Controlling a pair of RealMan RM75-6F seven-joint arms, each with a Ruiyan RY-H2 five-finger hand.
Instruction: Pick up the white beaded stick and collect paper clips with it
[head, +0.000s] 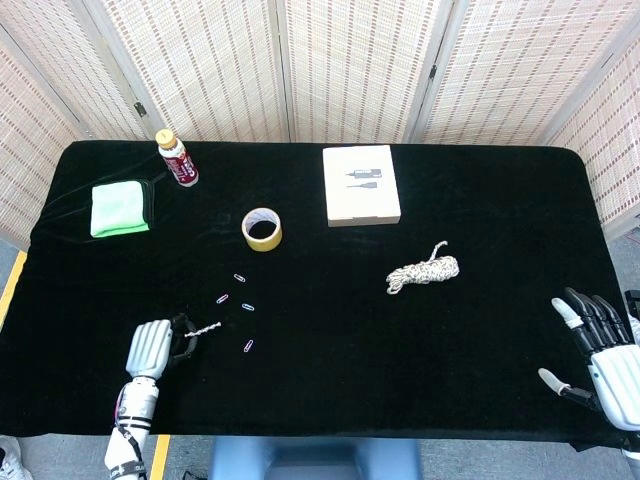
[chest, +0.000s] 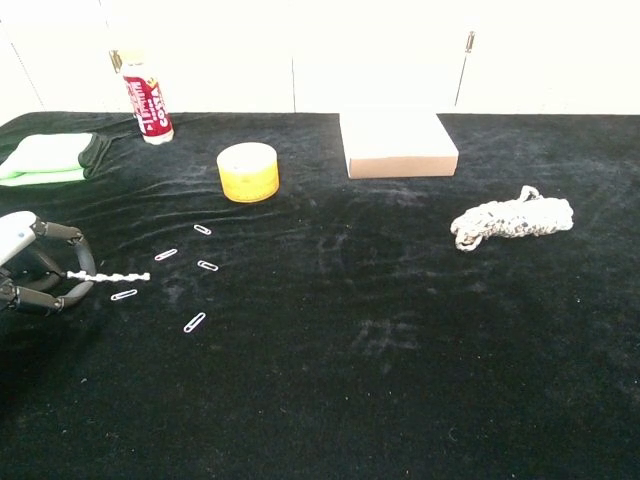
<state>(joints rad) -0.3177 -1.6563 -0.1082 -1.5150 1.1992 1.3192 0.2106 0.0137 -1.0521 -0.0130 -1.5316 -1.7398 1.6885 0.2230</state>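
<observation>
Left hand (chest: 35, 268) pinches the white beaded stick (chest: 112, 276) (tip seemingly beside a paper clip (chest: 124, 294)); right hand (head: 605, 355) fingers spread

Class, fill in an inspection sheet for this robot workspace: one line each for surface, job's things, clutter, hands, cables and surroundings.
Surface: table covered in black cloth, faintly creased.
Job's things: white beaded stick held level by the left hand, tip beside one paper clip; four other clips lie loose nearby.
Clutter: yellow tape roll, flat box, red-labelled bottle, green cloth, coiled cord.
Hands: left hand's fingers pinch the stick; right hand at the table's near right edge, fingers spread, holding nothing.
Cables: nothing seen on the table, besides the cord.
Surroundings: woven folding screen behind the table.
</observation>
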